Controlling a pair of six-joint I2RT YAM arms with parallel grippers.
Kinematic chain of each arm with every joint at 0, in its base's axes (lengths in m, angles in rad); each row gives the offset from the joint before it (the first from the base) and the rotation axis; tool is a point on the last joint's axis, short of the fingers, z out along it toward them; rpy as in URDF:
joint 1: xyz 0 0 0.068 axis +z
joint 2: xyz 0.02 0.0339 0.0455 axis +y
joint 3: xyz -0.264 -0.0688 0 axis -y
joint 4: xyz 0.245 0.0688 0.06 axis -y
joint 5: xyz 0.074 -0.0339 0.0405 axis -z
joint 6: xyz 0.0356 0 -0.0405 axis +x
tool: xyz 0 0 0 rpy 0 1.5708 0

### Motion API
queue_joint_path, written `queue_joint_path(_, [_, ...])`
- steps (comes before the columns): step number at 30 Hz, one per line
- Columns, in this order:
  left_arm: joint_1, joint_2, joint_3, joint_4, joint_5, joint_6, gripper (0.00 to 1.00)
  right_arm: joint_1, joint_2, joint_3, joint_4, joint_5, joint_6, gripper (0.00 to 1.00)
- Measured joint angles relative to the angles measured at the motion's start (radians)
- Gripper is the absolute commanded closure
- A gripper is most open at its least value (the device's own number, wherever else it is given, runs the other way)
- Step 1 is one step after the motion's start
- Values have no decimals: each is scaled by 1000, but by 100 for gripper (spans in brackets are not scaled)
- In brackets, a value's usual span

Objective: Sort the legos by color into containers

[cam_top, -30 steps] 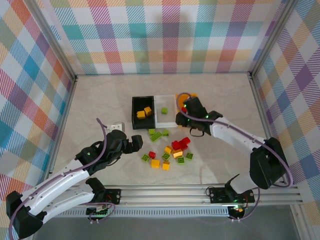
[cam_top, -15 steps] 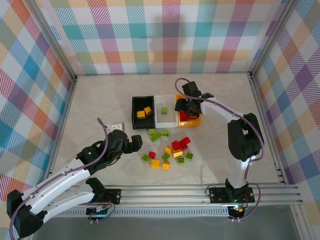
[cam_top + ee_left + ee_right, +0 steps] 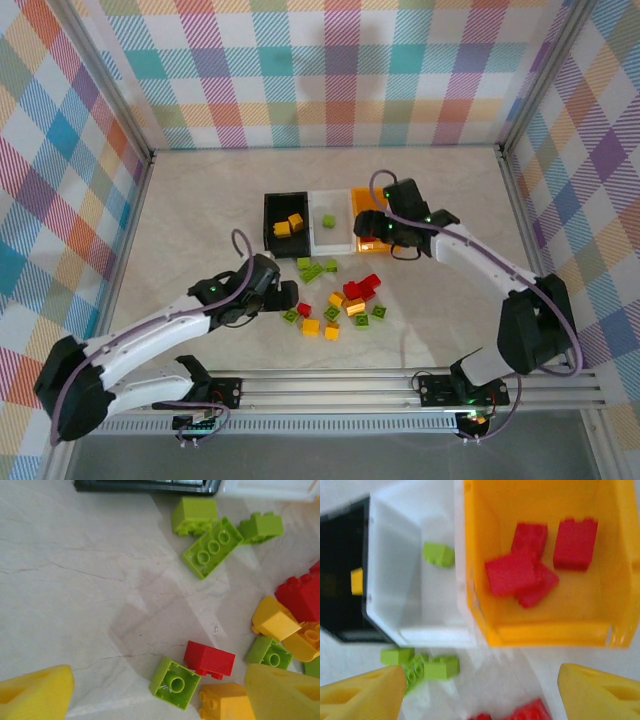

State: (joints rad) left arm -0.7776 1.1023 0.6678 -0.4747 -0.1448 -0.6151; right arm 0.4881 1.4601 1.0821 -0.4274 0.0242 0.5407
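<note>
left gripper (image 3: pixel 278 293) beside legos (image 3: pixel 352 292) | right gripper (image 3: pixel 364 229) over orange bin (image 3: pixel 361 198)

The black bin (image 3: pixel 268 215), white bin (image 3: pixel 330 238) and orange bin (image 3: pixel 550 632) stood wall to wall, with no gap for a finger between them. Bare table (image 3: pixel 200 200) lay open behind and to the left of the bins. In front, the loose bricks (image 3: pixel 340 295) crowded the surface, and green bricks (image 3: pixel 212 547) lay just beside the white bin's near wall. A red brick (image 3: pixel 209 659) touched a single-stud green brick (image 3: pixel 174 682), and an orange brick lay in front of it. The left gripper (image 3: pixel 276 292), jaws spread, hung at the pile's left edge. The right gripper (image 3: pixel 370 232) hung by the orange bin's near wall, and the right arm (image 3: pixel 480 262) crossed the table's right side.
</note>
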Motion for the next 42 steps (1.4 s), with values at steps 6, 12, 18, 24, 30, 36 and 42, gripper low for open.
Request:
queue_joint_path(6, [-56, 164, 43, 26, 32, 37, 17, 4, -83, -164, -4, -33, 0, 20])
queue_joint_path(12, [-116, 230, 61, 11, 29, 45, 23, 4, -111, -191, 5, -34, 0, 19])
queue_joint_path(18, [-135, 205, 35, 3, 25, 25, 32, 4, -113, -192, 30, -34, 5, 19])
queue_joint_path(24, [-135, 162, -11, -10, 19, 8, 35, 4, -113, -193, 42, -37, 10, 19])
queue_joint_path(30, [-135, 164, -26, -9, 13, 2, 36, 4, -113, -205, 44, -37, 22, 19])
queue_joint_path(36, [-137, 255, -6, 27, 17, 8, 38, 4, -120, -206, 45, -33, 23, 19])
queue_joint_path(42, [-137, 333, 42, 40, 17, 8, 40, 4, -141, -213, 44, -21, 23, 19])
